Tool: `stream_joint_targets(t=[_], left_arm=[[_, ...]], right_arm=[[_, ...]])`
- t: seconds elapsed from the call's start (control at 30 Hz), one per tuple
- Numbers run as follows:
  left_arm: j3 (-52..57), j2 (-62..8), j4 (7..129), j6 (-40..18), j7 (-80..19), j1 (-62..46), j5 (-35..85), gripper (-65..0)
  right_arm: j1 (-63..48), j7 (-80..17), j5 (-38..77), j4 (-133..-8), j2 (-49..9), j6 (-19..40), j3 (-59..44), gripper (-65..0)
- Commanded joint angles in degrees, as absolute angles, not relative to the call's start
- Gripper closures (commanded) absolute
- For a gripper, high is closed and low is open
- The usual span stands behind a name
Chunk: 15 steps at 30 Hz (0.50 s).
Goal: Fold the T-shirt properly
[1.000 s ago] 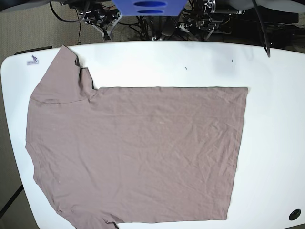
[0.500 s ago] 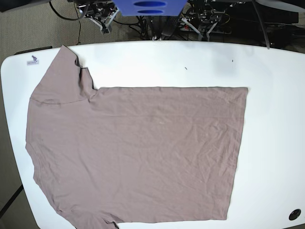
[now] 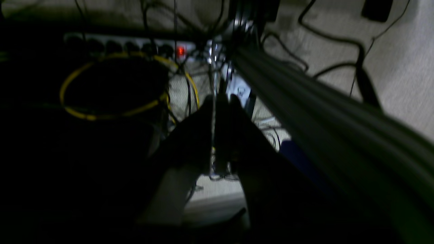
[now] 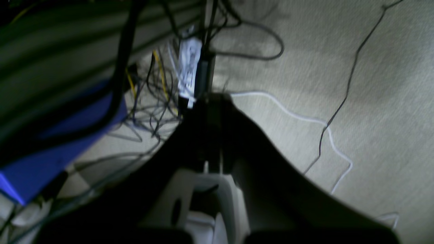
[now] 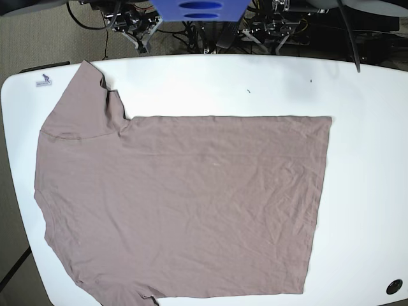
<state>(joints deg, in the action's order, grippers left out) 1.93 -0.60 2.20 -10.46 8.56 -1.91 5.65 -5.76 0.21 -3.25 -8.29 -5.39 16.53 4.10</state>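
The T-shirt (image 5: 185, 204), plain taupe and lightly wrinkled, lies spread flat on the white table (image 5: 363, 159). One sleeve (image 5: 80, 105) points to the far left corner, and its straight hem runs down the right side. Both grippers are off the table, behind its far edge above the carpeted floor. In the left wrist view my left gripper (image 3: 222, 99) is shut with nothing between its dark fingers. In the right wrist view my right gripper (image 4: 212, 97) is also shut and empty. Neither touches the shirt.
A blue block (image 5: 201, 9) and arm hardware (image 5: 137, 25) sit behind the table's far edge. The floor there holds tangled cables, a power strip with a red light (image 3: 180, 51) and a yellow cable loop (image 3: 112, 113). A small sticker (image 5: 43, 80) and a black hole (image 5: 394, 286) mark the table's corners.
The arm hardware behind the far table edge has shifted slightly. The T-shirt lies as before.
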Motion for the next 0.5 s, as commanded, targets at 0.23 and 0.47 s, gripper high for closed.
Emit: stream_joint_targets(t=[0.23, 0.47], left_arm=[[1.95, 0.07, 0.44, -10.8, 8.89, -2.45, 5.4, -0.3], [2.15, 0.18, 1.59, -10.93, 8.77, -2.98, 5.38, -0.3]], right_arm=[[-5.82, 0.5, -3.34, -8.56, -5.84, 17.08, 4.23, 0.0], [-6.11, 0.38, -3.48, -9.59, -5.96, 17.21, 4.08, 0.0]])
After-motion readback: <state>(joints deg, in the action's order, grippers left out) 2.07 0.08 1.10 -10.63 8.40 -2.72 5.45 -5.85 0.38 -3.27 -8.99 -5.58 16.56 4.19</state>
